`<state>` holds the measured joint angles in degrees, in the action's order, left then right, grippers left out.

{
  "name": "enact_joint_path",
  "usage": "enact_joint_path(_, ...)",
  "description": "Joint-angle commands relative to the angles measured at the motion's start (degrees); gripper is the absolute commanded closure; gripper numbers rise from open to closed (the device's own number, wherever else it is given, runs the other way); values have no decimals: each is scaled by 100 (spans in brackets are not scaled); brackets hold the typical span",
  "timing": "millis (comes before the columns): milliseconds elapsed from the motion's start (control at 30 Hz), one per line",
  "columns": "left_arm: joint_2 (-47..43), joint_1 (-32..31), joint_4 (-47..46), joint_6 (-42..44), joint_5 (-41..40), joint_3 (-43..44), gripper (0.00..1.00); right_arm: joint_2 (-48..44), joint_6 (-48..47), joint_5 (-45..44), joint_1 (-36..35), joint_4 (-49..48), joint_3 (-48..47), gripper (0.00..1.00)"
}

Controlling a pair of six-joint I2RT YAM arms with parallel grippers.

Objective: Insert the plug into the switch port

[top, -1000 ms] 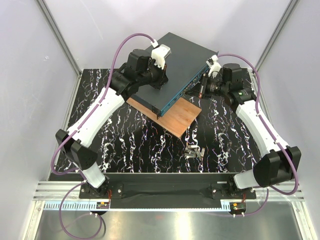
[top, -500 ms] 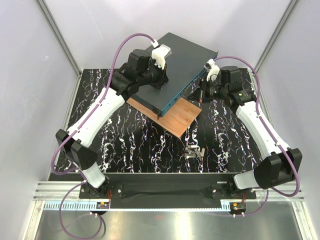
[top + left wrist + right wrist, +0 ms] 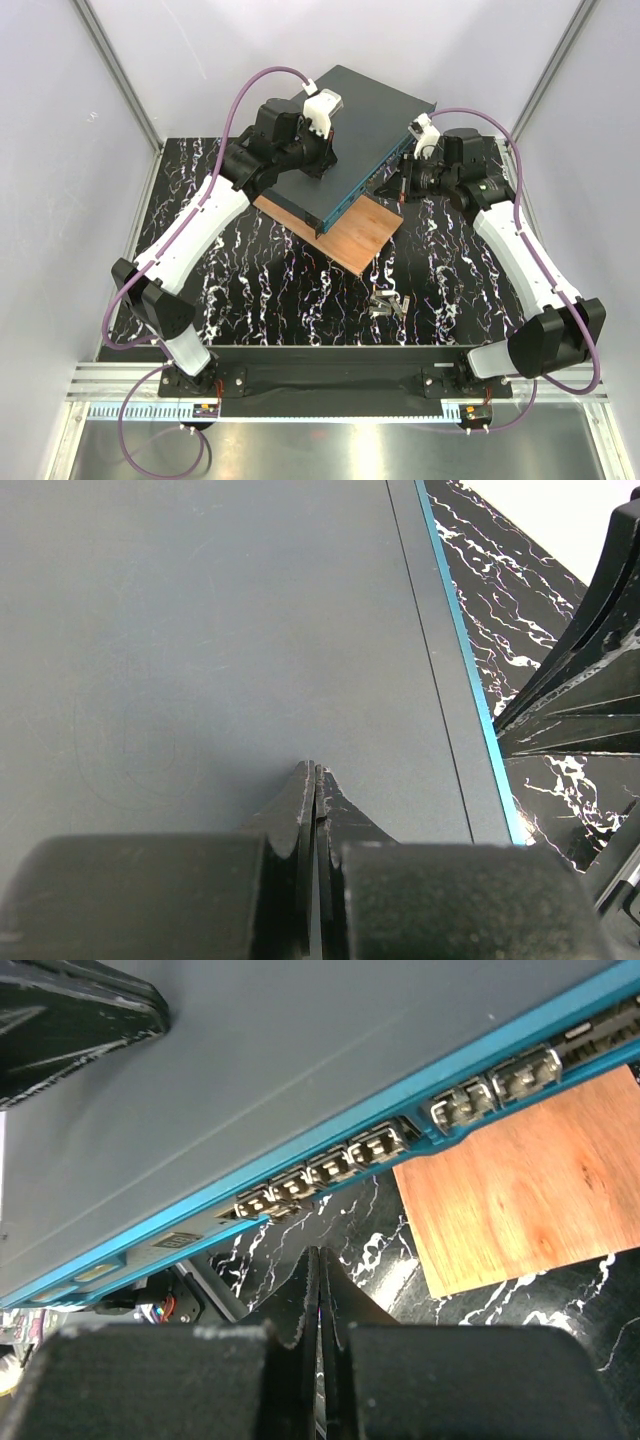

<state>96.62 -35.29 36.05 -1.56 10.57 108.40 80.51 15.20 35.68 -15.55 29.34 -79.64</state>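
The switch (image 3: 362, 128) is a flat dark grey-teal box whose near end rests on a wooden board (image 3: 352, 234). My left gripper (image 3: 322, 168) is shut and empty, its tips (image 3: 316, 772) resting on the switch top (image 3: 200, 630). My right gripper (image 3: 394, 187) is also shut and empty. It hangs just off the teal front face, its tips (image 3: 318, 1256) a little below a row of ports (image 3: 325, 1172). Several small plugs lie loose on the black marble table, well short of both grippers.
The wooden board (image 3: 520, 1185) sticks out from under the switch toward me. The black marble mat (image 3: 260, 280) ends at white walls and metal posts on both sides. The right arm's dark fingers (image 3: 585, 680) show beyond the switch edge in the left wrist view.
My right gripper has shifted slightly left and down toward the switch's front face, and its wrist has turned a little. The left arm and the plugs have not moved.
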Motion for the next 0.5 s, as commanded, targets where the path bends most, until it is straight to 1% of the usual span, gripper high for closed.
enact_joint_path(0, 41, 4, -169, 7, 112, 190, 100, -53, 97, 246, -44, -280, -307, 100)
enact_joint_path(467, 67, 13, -186, 7, 147, 190, 100, 140, 273, 246, -44, -587, -368, 100)
